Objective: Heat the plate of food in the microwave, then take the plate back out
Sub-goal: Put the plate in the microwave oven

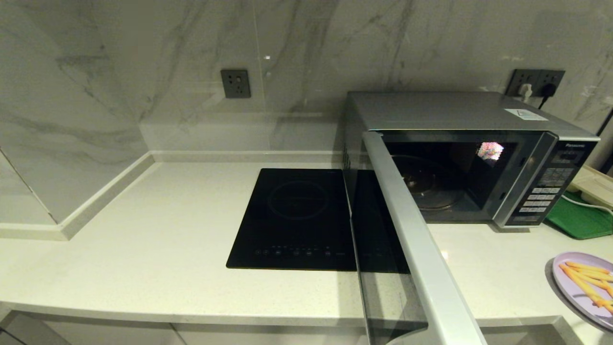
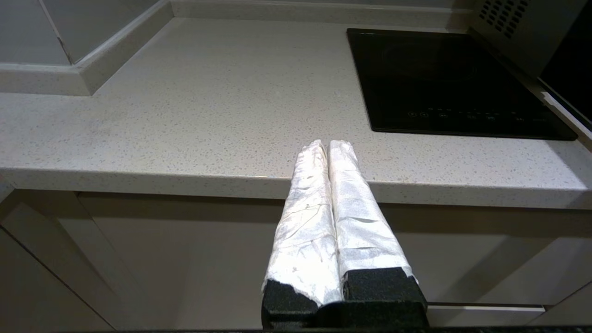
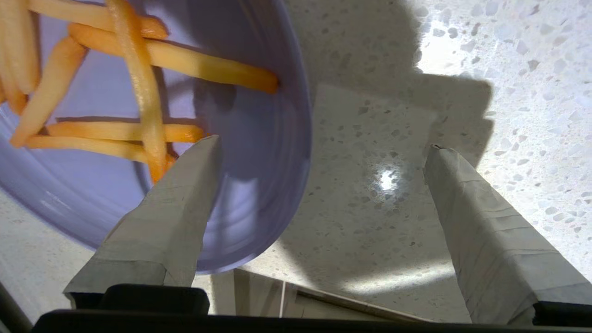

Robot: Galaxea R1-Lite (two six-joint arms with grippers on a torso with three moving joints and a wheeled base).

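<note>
The silver-grey microwave [image 1: 469,158] stands at the back right of the counter with its dark glass door [image 1: 412,239] swung wide open toward me; the cavity holds only the glass turntable [image 1: 426,184]. The pale lilac plate [image 1: 562,282] with orange-yellow fries [image 1: 586,278] lies on the counter at the front right, near the edge. My right gripper [image 3: 323,144] is open just above the plate's [image 3: 259,185] rim: one finger is over the plate, the other over bare counter. My left gripper [image 2: 328,143] is shut and empty, held well above counter height near the counter's front edge.
A flat black induction hob [image 1: 297,220] is set into the counter left of the open door. A green tray [image 1: 579,218] lies right of the microwave. Wall sockets [image 1: 235,84] sit on the marble backsplash. The door juts out past the counter front.
</note>
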